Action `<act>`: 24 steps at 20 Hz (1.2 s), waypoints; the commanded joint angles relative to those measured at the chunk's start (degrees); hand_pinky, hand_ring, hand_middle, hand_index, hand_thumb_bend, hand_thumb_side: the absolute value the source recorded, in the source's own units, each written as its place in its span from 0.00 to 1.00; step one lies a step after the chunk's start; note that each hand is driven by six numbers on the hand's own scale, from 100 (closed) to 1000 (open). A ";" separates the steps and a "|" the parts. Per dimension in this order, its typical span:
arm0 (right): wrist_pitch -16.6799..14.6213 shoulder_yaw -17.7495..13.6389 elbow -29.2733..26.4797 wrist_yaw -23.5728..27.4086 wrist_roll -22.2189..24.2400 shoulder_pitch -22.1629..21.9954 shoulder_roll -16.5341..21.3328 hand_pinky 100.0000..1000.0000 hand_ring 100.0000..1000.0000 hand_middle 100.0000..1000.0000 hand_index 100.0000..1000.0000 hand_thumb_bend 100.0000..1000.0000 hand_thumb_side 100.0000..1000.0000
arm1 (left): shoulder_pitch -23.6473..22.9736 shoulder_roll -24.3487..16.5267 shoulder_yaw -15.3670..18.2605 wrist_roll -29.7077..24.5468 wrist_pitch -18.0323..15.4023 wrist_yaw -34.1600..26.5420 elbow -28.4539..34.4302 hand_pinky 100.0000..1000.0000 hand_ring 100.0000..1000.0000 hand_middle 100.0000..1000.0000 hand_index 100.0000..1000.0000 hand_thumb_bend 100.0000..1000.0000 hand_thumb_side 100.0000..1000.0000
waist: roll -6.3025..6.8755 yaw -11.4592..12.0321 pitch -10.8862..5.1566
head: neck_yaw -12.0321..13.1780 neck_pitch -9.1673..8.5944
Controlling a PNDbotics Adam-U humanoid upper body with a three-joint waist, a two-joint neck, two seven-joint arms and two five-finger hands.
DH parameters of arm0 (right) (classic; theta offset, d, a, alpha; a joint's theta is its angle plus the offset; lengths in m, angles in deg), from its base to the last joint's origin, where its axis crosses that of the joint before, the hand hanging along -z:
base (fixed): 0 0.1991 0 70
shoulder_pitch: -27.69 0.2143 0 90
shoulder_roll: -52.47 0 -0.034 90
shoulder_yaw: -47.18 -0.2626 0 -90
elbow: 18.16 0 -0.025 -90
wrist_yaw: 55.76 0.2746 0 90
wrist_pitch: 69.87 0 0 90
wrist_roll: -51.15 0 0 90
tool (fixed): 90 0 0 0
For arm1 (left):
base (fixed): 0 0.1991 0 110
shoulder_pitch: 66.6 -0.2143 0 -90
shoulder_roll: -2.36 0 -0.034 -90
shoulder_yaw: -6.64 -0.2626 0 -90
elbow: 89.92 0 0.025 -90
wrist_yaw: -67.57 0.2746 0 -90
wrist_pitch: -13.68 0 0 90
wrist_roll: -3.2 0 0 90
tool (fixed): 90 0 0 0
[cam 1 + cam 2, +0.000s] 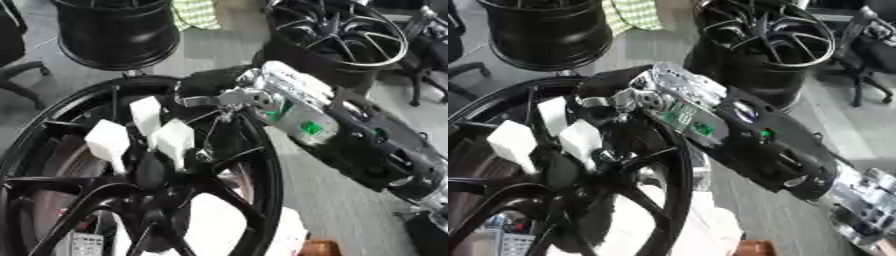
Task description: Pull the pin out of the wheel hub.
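Pins first: three white blocky pins stand up out of the middle of the black wheel hub [262, 200], which fills the lower left of both views. One pin [108, 141] sits at about nine o'clock of the cluster, another pin [146, 114] at twelve, and a third pin [175, 140] at three, all close together and tilted a touch. Coming in from four o'clock is the robot's right arm [367, 145], black with a silver wrist, and the right hand [229, 97] hovers over the rim at the hub's one o'clock, just beside the three o'clock pin but not touching it. Its fingers [199, 100] reach flat towards the pins and hold nothing; how wide they are spread I cannot tell. Behind, at eleven o'clock, stands a dark wheel [118, 32], and at one o'clock a spoked wheel [337, 37] lies face up on the grey floor [219, 50].
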 commanded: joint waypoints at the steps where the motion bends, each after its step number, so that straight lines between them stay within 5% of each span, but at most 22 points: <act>1: 0.40 -0.40 -1.15 1.25 -0.22 0.75 0.68 0.88 0.85 0.66 0.74 0.24 0.08 | 0.50 -0.63 0.05 0.03 0.28 0.21 0.97 0.86 0.76 0.81 0.83 0.02 0.82 | 0.31 0.11 -0.78 | -0.18 -0.80; 8: 1.06 -0.45 -0.68 2.40 -1.24 0.54 0.40 0.87 0.82 0.56 0.66 0.19 0.02 | 0.56 -0.52 -0.05 0.00 0.52 0.32 0.97 0.86 0.76 0.81 0.83 0.02 0.83 | 0.25 0.18 -0.75 | -0.18 -0.94; 17: -2.26 -0.29 1.39 0.79 -2.30 -0.02 -0.43 0.85 0.74 0.36 0.49 0.06 0.00 | 0.58 -0.28 -0.12 -0.06 0.89 0.45 0.97 0.86 0.76 0.81 0.83 0.03 0.84 | 0.15 0.38 -0.70 | -0.59 -1.18; 24: 0.74 -2.65 -1.54 7.16 -5.33 2.05 2.13 0.83 0.72 0.31 0.45 0.03 0.00 | 0.32 -0.33 -0.06 0.02 1.08 0.53 0.95 0.86 0.76 0.81 0.83 0.03 0.83 | 0.12 -0.07 -1.06 | -0.46 -0.75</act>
